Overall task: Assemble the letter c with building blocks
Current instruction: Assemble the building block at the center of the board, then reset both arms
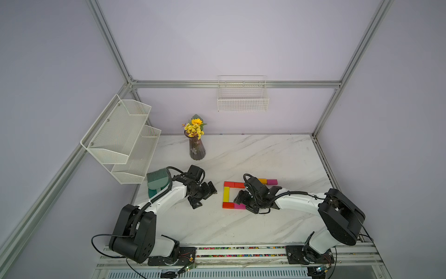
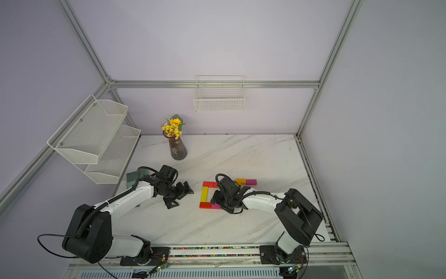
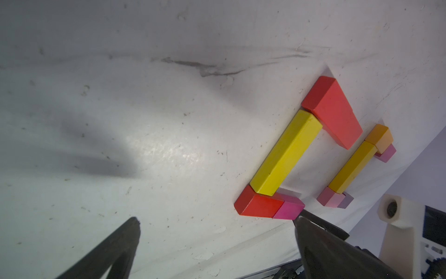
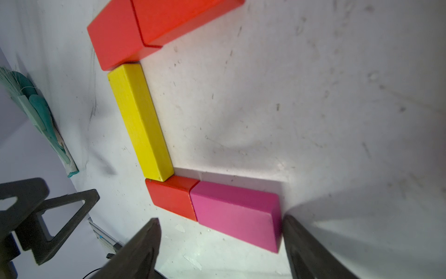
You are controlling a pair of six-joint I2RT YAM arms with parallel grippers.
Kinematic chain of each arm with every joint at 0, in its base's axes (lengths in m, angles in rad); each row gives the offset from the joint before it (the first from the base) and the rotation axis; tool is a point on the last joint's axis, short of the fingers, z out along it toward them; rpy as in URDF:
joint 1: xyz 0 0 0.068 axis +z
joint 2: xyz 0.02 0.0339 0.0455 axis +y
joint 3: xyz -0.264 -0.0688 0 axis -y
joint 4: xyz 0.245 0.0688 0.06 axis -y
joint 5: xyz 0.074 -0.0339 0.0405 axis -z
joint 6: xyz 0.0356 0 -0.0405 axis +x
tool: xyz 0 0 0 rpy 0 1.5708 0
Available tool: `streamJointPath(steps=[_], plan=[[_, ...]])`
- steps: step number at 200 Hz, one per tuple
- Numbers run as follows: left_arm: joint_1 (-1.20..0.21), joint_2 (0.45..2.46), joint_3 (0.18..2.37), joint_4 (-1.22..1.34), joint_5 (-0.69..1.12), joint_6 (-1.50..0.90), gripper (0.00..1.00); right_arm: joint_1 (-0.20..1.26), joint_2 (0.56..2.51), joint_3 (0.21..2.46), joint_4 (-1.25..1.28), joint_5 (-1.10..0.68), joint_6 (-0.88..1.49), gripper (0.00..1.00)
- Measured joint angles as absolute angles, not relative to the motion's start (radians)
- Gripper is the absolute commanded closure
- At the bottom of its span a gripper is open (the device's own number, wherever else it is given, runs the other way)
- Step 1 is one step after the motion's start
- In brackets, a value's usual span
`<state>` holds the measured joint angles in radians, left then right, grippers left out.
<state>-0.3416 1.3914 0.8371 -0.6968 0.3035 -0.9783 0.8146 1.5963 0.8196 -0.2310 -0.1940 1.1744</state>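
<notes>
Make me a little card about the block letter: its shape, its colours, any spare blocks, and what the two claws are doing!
Shape: a square C, flat on the table
Back: yellow block
Top arm: upper red blocks
Bottom arm: lower red block, then magenta block
Spares: none, the blocks past the C's open side form a second C
Left gripper: open, empty, off the blocks
Right gripper: open, close over the magenta block, not gripping it
</notes>
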Motion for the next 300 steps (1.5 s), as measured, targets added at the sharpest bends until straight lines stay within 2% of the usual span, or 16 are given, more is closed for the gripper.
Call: streamJointPath(steps=[137, 175, 187, 215, 249, 272, 300], plan=[[-0.342, 1.393, 0.838, -0.696, 0.303, -0.985, 0.0, 0.815, 1.608, 0.829, -0.224, -0.204, 1.175, 0.18], [-0.342, 1.391, 0.909, -0.736, 0.296, -0.979, 0.0, 0.805, 1.512, 0.827, -0.265, -0.2, 1.195, 0.12], [-0.342, 1.385, 0.963, -0.754, 0.283, -0.972, 0.0, 0.793, 1.442, 0.828, -0.282, -0.201, 1.192, 0.05], [-0.341, 1.35, 1.105, -0.772, 0.238, -0.929, 0.0, 0.693, 1.307, 0.894, -0.37, -0.213, 1.129, 0.03], [-0.341, 1.264, 1.199, -0.755, 0.125, -0.849, 0.0, 0.506, 1.272, 1.079, -0.497, -0.169, 0.958, 0.03], [-0.342, 1.173, 1.163, -0.696, 0.003, -0.78, 0.0, 0.398, 1.274, 1.177, -0.533, -0.097, 0.839, 0.03], [-0.342, 0.999, 0.972, -0.527, -0.189, -0.669, 0.0, 0.284, 1.278, 1.202, -0.525, 0.045, 0.719, 0.03]])
